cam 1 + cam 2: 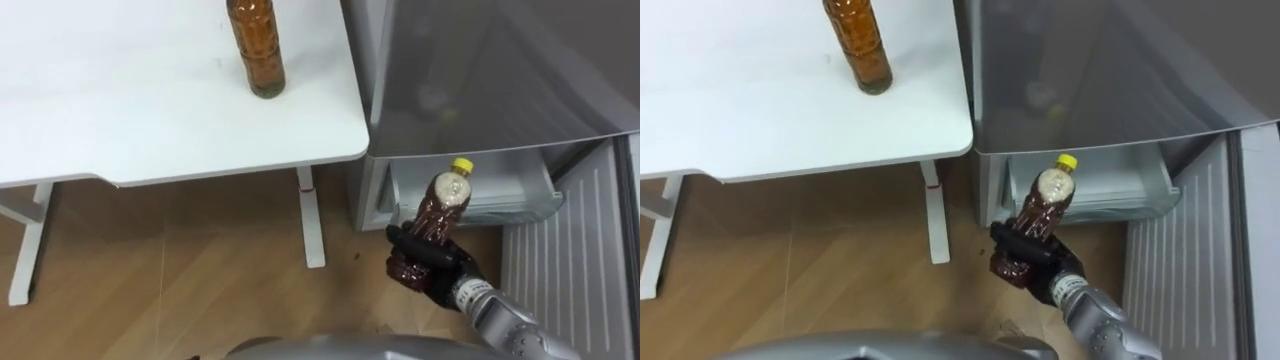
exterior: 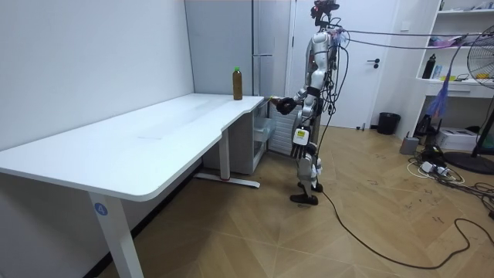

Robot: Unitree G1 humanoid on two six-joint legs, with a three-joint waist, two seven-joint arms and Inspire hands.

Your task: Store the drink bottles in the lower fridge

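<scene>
Fingers [image 1: 410, 243] of the right hand [image 1: 436, 276] curl around the yellow-capped bottle [image 1: 447, 205], cap pointing toward the open lower fridge drawer [image 1: 520, 192], ready for insertion.

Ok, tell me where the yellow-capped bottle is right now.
At the eye views' lower right, the yellow-capped bottle is gripped in the right hand, just before the lower fridge drawer and right of the white table.
</scene>
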